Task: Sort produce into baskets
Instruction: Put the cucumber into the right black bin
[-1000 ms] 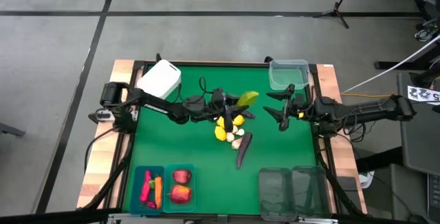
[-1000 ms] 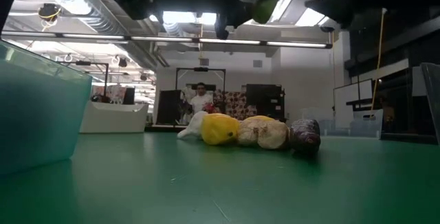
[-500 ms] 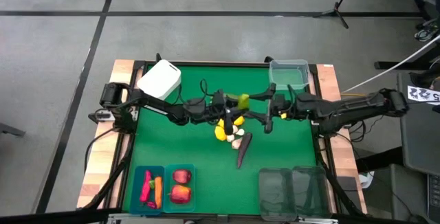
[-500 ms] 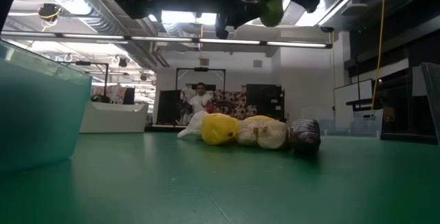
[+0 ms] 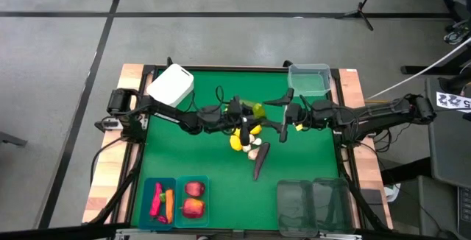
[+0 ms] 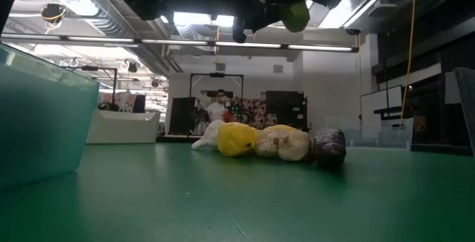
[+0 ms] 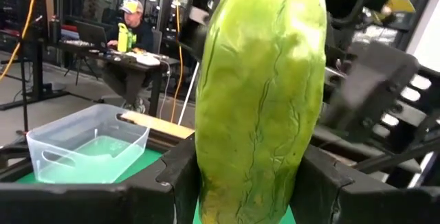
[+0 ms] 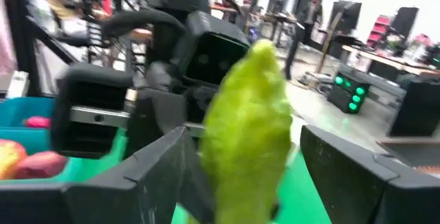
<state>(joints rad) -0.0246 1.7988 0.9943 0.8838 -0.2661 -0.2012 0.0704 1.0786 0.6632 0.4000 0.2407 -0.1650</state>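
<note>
Cucumber (image 7: 261,93) base hidden in left tool (image 5: 250,112).

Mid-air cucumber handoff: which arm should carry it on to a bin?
Right. The left gripper holds the cucumber above the pile, and the right gripper is open with its fingers either side of the free end. The clear tub sits on the right arm's side, so it is likely nearer.
</note>
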